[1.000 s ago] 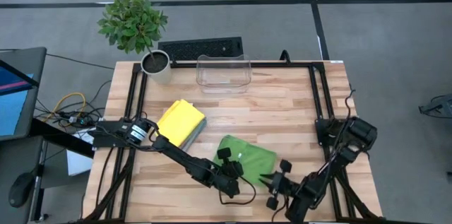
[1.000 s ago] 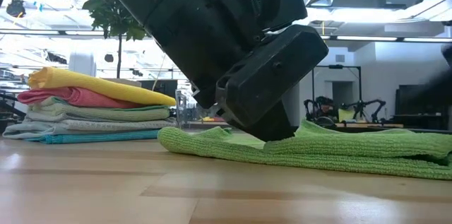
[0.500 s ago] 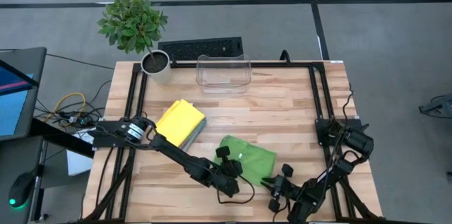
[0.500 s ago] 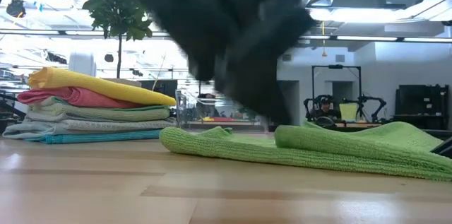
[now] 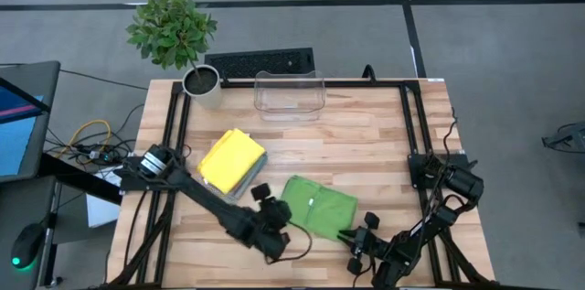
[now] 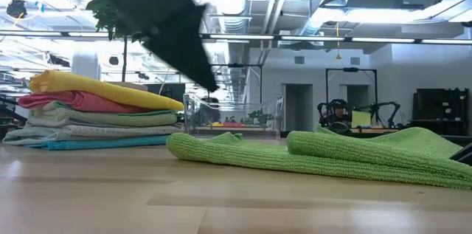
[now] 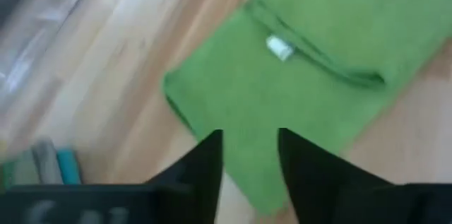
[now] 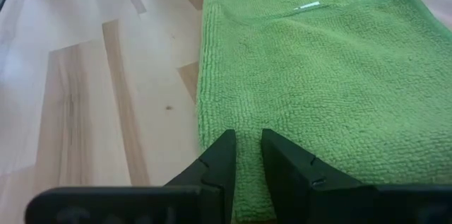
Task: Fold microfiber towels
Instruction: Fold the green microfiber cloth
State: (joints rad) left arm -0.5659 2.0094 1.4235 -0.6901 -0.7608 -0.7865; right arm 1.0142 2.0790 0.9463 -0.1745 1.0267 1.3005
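Lime green towel (image 5: 319,207) lies folded over on the table's near middle, likely needing another fold before joining the finished stack (image 5: 233,159) beside it; left gripper (image 5: 271,218) hangs parted and empty, right gripper (image 5: 344,235) sits parted at the towel's near edge

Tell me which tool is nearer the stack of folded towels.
Left. The left tool sits just off the stack of folded towels, between it and the lime green towel. The right tool is at that towel's opposite edge, away from the stack.
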